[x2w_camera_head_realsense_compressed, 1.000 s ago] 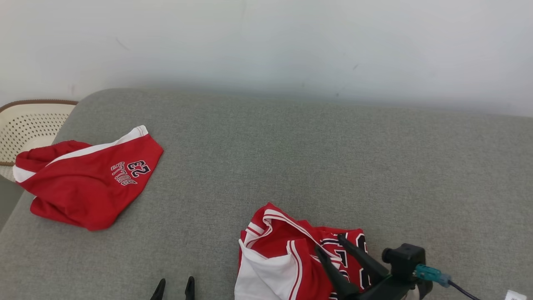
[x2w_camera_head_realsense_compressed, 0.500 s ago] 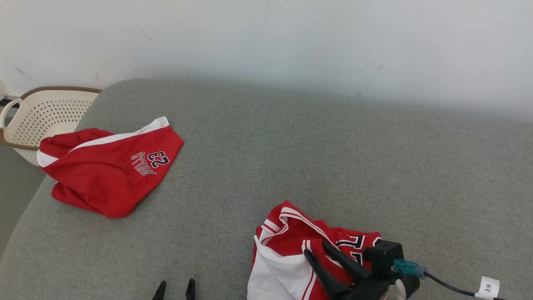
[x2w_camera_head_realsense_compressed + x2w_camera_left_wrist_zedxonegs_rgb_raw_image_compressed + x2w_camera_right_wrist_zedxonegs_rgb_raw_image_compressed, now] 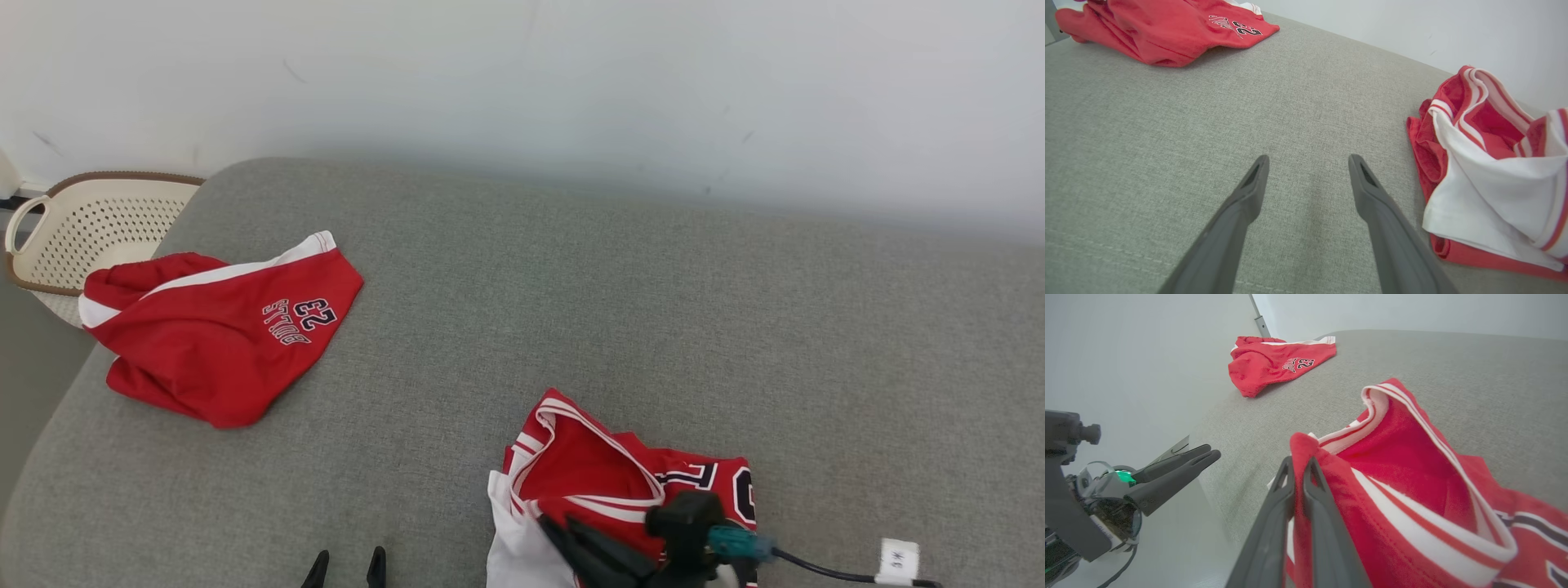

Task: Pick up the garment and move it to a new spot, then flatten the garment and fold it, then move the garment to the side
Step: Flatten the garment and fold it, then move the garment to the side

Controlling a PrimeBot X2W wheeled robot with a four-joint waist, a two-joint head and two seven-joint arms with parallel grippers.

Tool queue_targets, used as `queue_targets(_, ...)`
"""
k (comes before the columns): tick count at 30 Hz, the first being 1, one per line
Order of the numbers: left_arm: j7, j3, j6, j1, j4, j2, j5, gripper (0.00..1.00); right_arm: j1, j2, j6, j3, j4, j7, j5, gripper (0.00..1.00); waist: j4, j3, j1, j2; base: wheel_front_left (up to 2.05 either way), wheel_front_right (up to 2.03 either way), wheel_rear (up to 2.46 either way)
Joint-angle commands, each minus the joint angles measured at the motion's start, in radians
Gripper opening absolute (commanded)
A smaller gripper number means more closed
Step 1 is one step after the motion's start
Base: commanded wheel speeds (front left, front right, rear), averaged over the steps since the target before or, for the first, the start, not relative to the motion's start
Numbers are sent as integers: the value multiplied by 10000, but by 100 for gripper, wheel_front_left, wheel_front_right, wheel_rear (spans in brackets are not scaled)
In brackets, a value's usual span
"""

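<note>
Right jaws tight on a fold of the red jersey (image 3: 1412,477)

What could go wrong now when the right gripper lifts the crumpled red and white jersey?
The right gripper pinches only a small fold of the crumpled red and white jersey, so the cloth may slip out. The open left gripper hovers beside it, so the lifted jersey may snag on it.
</note>
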Motion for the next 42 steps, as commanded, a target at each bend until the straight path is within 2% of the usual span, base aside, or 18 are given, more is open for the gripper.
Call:
queue_targets(1,-6,-14,1,64,37,11,98,100,-227,23,-2,276,-200,72,179,0,30,-20,0,0,0,0,0)
queue_targets(4,-6,-9,-20,66,51,9,83,100,-454,-12,-2,1048,-507,202,426,0,70,-13,0,0,0,0,0)
queue_targets(5,-6,-12,-20,75,56,9,70,100,-586,-27,-2,1304,-560,221,514,13,82,-10,0,0,0,0,0)
queue_targets(6,-6,-16,-20,84,67,9,58,100,-717,-17,-2,1643,-655,248,605,66,98,-9,0,0,0,0,0)
queue_targets(7,-6,-16,-20,84,67,9,58,100,-717,-17,-2,1643,-655,248,605,66,98,-9,0,0,0,0,0)
queue_targets(8,-6,-18,-16,92,78,12,43,100,-823,-25,-2,1882,-725,244,759,100,108,-7,0,0,0,0,0)
queue_targets(12,-6,-12,27,87,103,11,-2,100,-1160,-188,-2,2373,-924,-10,1255,100,115,-3,0,0,0,0,0)
queue_targets(16,-6,58,71,141,67,9,-9,100,-1348,-526,-2,2303,-715,-711,1510,100,-5,-30,0,0,0,0,0)
queue_targets(19,-6,93,105,222,36,8,-4,100,-1148,-820,-2,1444,44,-1029,1522,100,-159,-96,0,0,0,0,0)
queue_targets(24,-6,105,104,248,-12,11,39,100,-305,-863,-2,-449,1427,-1166,1387,100,-392,-150,0,0,0,0,0)
queue_targets(27,-6,136,87,224,-28,9,93,100,228,-759,-2,-1175,1784,-1173,1278,100,-492,-136,0,0,0,0,0)
queue_targets(36,-6,35,36,47,-79,11,179,100,976,-312,-2,-2572,2528,-1181,820,100,-447,41,0,0,0,0,0)
queue_targets(42,-6,33,5,-38,-40,9,182,100,838,-42,-2,-2836,2958,-1182,915,100,-233,174,0,0,0,0,0)
